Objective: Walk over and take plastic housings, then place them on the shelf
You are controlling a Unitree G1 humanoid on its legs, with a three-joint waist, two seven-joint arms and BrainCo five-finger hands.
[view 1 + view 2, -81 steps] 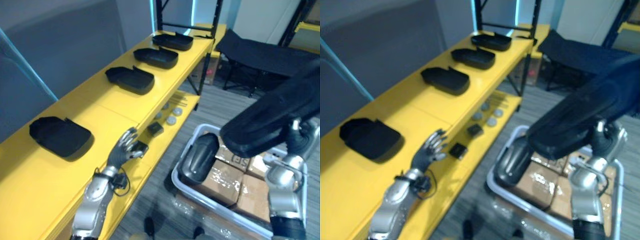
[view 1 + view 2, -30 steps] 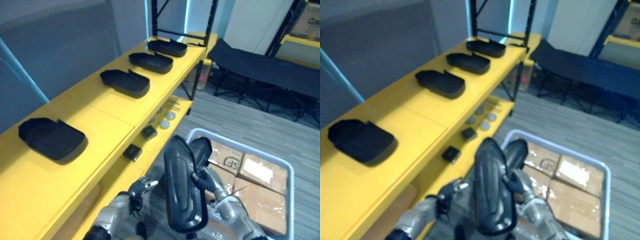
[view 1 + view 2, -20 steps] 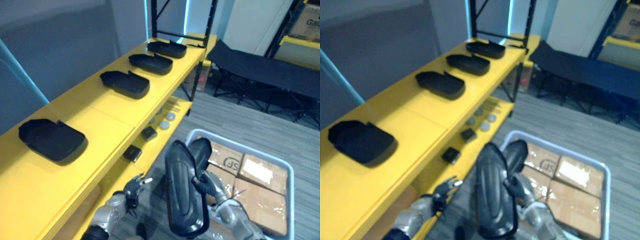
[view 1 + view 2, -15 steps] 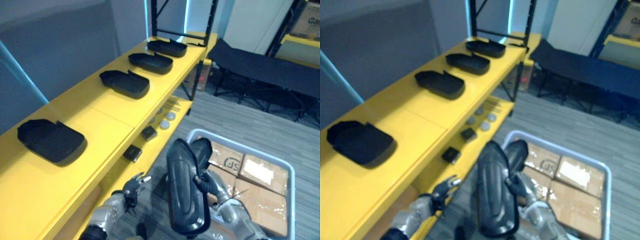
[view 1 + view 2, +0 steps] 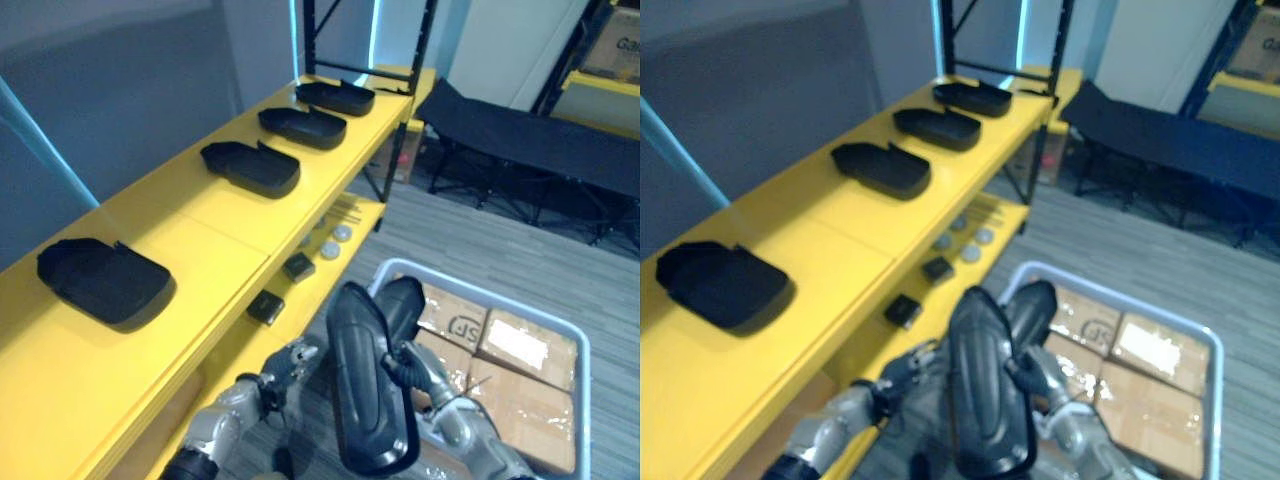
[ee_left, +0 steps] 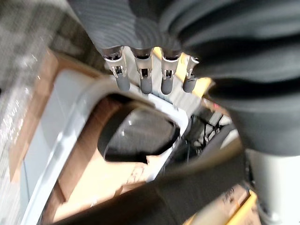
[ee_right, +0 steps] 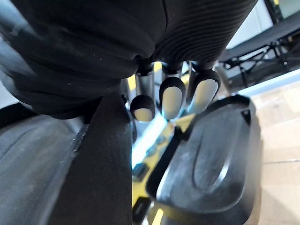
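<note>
Long yellow two-level shelf takes up the left side. Four black moulded plastic housings lie in a row on the shelf top, well apart. The nearest housing is at the shelf's near end and the second housing mid-shelf. The third housing is past it and the fourth housing at the shelf's far end.

On the shelf's lower level are a near dark square block and a far dark square block. Four grey round discs lie further toward the shelf's far end.

The robot's left hand hangs just off the shelf's lower front edge. Its fingers are straight in a row, relaxed and holding nothing.

Further off the shelf front, the held black plastic housing stands on end in the air, long axis near vertical. The robot's right hand grips the housing's edge on the side away from the shelf, fingertips curled over the rim.

A light grey plastic bin sits on the floor, off the shelf's front. It holds brown cardboard boxes and a spare black plastic housing. The spare leans in the bin corner nearest the shelf, just behind the held one. A black folding cot stands past the shelf's far end.
</note>
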